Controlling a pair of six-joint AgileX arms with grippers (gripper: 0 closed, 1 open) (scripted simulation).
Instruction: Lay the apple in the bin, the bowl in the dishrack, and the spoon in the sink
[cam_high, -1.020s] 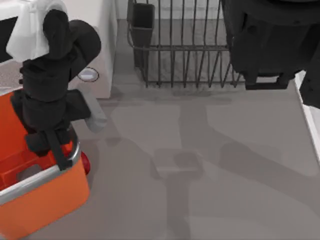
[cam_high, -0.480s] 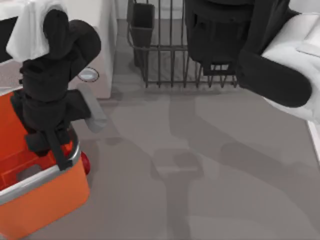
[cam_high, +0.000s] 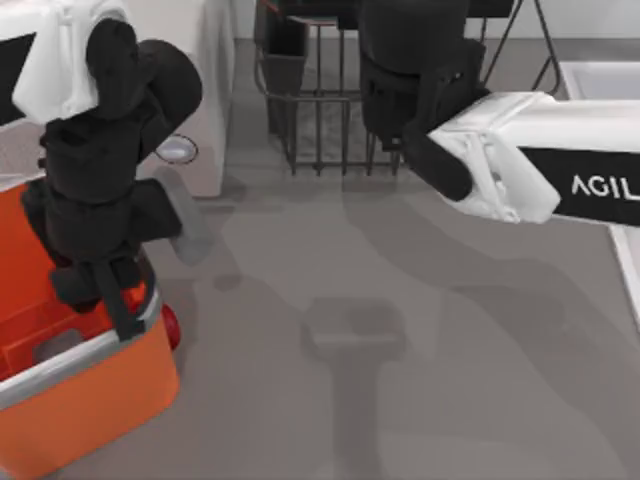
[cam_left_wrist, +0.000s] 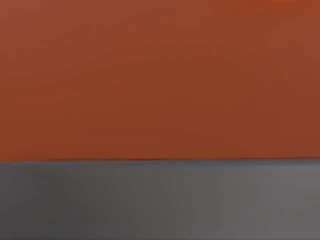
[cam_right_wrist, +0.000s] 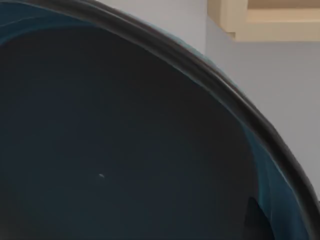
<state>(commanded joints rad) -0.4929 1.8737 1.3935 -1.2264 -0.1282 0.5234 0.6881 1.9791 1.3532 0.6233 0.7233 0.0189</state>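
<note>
Bowl-to-dishrack step, judged: right tool (cam_high: 415, 130) over the dishrack (cam_high: 320, 120) at twelve o'clock, bowl (cam_right_wrist: 125, 150) close before its wrist camera, grip state untellable; next needs lowering between bars; apple (cam_high: 170, 327) beside bin (cam_high: 90, 400), eight o'clock.
</note>
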